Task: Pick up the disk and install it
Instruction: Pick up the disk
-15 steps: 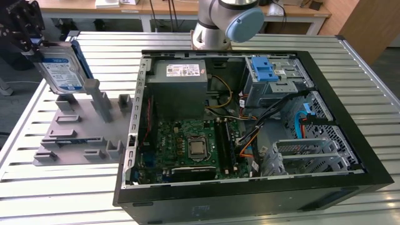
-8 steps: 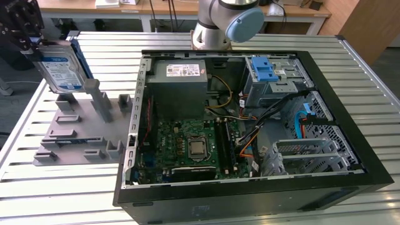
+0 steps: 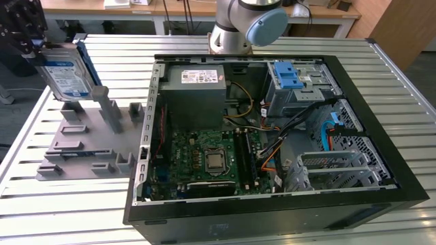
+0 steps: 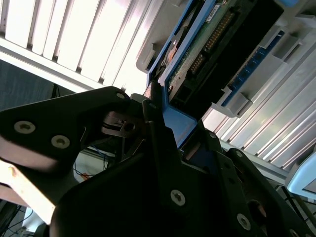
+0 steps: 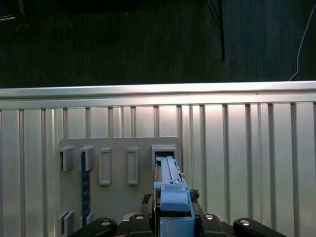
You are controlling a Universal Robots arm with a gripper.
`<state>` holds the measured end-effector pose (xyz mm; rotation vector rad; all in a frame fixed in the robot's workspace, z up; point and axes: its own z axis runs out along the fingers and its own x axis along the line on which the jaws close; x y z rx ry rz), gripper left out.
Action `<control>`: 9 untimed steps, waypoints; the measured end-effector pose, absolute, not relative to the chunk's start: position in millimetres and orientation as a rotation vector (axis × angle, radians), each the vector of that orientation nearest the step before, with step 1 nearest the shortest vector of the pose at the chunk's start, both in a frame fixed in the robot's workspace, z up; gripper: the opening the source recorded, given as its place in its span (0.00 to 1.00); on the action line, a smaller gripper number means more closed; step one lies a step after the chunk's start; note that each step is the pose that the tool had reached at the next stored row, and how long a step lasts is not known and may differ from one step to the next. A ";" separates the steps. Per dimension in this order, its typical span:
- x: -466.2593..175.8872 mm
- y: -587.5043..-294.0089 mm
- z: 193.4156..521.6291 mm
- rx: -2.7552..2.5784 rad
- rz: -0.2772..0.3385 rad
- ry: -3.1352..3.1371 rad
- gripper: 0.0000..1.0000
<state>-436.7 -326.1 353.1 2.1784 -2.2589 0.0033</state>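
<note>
Overhead, gripper [image 3: 27, 43]: was clamped shut on the disk [image 3: 65, 76], gripping the blue side rails at its upper end, as seen in both wrist views.
Disk pose: hung on edge, long axis near vertical and leaning a little, labelled face turned toward the exterior camera.
Disk place: stood over the grey rack [image 3: 81, 148] on the slatted table [image 3: 61, 214], at the exterior view's left.
Disk from gripper: lay straight below the jaws, running down and away toward the rack.
Slot [image 5: 163, 150]: sat directly under the disk's lower end in the first wrist view; could not tell whether touching or just clear.
Computer case [image 3: 272, 217]: lay open just beside the rack, toward the exterior view's right.
Drive cage [image 3: 310, 89]: sat in the case's far corner, well apart from the disk, topped by the blue latch [image 3: 287, 76].
Progress: judged as grasp made, install not yet done.
</note>
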 end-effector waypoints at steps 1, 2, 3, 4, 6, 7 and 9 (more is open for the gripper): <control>-436.8 -326.1 353.4 2.178 0.003 -2.259 0.36; -436.7 -326.1 353.8 2.178 0.003 -2.259 0.36; -436.7 -326.1 354.3 2.178 0.003 -2.259 0.36; -436.7 -326.1 354.9 2.178 0.003 -2.259 0.36; -436.7 -326.1 355.9 2.178 0.003 -2.259 0.36; -436.7 -326.1 356.5 2.179 0.003 -2.259 0.36; -436.7 -326.1 357.9 2.178 0.003 -2.259 0.36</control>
